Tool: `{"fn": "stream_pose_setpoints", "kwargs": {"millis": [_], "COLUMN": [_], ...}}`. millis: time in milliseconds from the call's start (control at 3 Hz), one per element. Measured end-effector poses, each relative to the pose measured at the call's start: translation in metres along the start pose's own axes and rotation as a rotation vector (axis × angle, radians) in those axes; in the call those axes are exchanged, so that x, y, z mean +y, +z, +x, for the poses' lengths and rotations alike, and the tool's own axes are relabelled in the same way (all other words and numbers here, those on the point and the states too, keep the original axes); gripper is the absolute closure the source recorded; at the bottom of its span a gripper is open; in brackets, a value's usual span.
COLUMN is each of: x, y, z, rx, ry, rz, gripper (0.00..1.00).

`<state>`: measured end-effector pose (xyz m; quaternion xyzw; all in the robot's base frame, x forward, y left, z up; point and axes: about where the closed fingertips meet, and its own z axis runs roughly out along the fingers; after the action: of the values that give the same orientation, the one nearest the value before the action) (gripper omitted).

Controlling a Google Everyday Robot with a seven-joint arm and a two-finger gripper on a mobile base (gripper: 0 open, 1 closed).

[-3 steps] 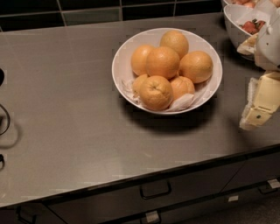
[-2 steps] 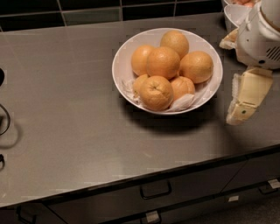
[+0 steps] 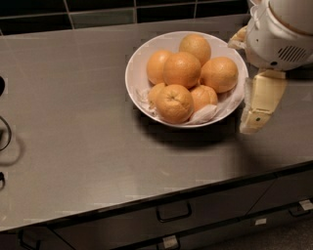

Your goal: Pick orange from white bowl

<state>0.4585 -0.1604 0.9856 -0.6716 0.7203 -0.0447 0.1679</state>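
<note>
The white bowl [image 3: 132, 73] sits on the grey counter, lined with crumpled white paper and filled with several oranges. The orange [image 3: 174, 102] with the puckered stem dimple lies at the bowl's front, facing up. My gripper [image 3: 243, 83] hangs at the bowl's right rim, under its white wrist housing [image 3: 281, 34]. It is open and empty. One cream finger [image 3: 261, 100] points down beside the bowl's front right edge, and the other finger [image 3: 238, 36] shows partly at the rim's far right. Neither finger touches an orange.
The grey counter [image 3: 73, 136] stretches left and forward of the bowl. Its front edge runs above drawers with a dark handle [image 3: 173, 212]. Black wall tiles [image 3: 98, 10] line the back. Dark wire-like items [image 3: 4, 134] sit at the left edge.
My gripper has moved left from the right edge of the view and now stands right beside the bowl's right rim. The bowl and oranges have not moved.
</note>
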Motion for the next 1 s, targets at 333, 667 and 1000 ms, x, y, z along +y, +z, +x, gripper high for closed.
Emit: {"fn": "stream_pose_setpoints", "kwargs": {"millis": [333, 667, 1000], "x": [-0.020, -0.041, -0.060], "y": [0.002, -0.001, -0.003], "z": [-0.015, -0.024, -0.040], "rx": [0.017, 0.037, -0.006], "ry": [-0.086, -0.131, -0.264], "rz": [0.030, 0.075, 0.064], "gripper": [0.00, 0.00, 0.00]}}
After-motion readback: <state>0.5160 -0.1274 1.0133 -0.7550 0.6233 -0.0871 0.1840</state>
